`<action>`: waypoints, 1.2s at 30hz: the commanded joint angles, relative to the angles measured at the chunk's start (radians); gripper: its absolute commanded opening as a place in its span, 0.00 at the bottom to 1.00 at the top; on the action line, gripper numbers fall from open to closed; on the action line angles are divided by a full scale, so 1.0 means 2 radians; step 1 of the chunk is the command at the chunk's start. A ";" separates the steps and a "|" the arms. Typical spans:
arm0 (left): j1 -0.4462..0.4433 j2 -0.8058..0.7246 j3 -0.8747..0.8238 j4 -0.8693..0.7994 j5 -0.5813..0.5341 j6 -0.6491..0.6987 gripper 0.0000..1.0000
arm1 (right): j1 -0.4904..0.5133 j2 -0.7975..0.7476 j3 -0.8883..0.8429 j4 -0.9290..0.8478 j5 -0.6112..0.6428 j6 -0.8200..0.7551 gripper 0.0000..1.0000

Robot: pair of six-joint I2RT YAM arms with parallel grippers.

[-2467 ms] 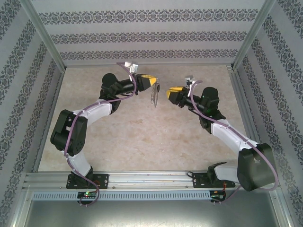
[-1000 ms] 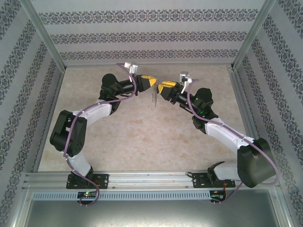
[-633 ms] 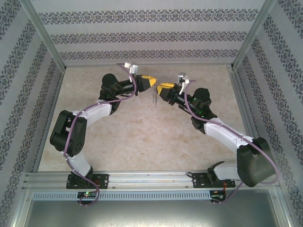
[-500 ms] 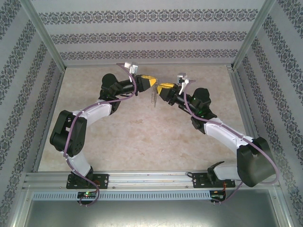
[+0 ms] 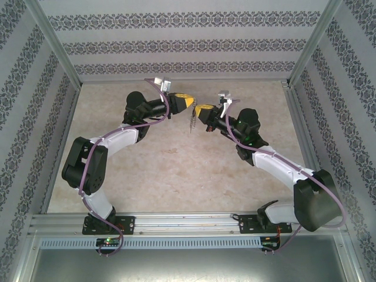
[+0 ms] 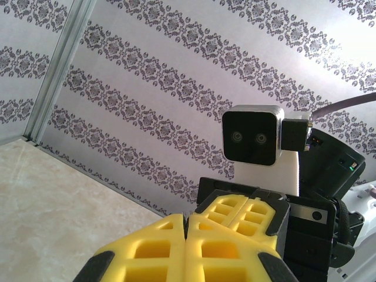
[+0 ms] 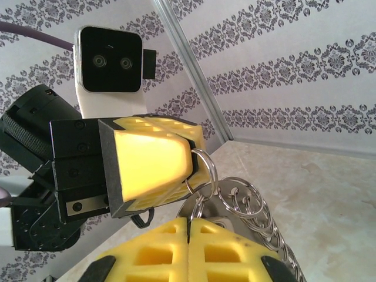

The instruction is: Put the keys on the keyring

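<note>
Both grippers meet in mid-air above the far middle of the table. My left gripper [image 5: 191, 104] is shut on the top silver ring [image 7: 205, 167] of the keyring [image 5: 191, 121], whose chain of linked rings [image 7: 261, 214] hangs below. My right gripper [image 5: 198, 111] presses in from the right, fingers shut on a small ring [image 7: 194, 205] hanging from that top ring. A flat round metal piece with a slot [image 7: 222, 222] sits just behind the right fingertips. Whether it is one of the keys I cannot tell. In the left wrist view my left gripper [image 6: 187, 226] is closed tip to tip, touching the right gripper's fingers [image 6: 247, 214].
The beige tabletop [image 5: 176, 170] lies well below both grippers. Patterned walls [image 5: 188, 44] and metal corner posts [image 5: 56, 50] enclose the back and sides. A metal rail [image 5: 188, 222] with the arm bases runs along the near edge.
My right gripper has moved left up against the left gripper and closed from partly open to shut. The left arm and the hanging keyring have stayed in place.
</note>
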 commanded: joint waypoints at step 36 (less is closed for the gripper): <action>-0.011 -0.022 0.005 0.011 0.002 0.014 0.00 | 0.050 -0.062 0.031 -0.135 0.047 -0.138 0.18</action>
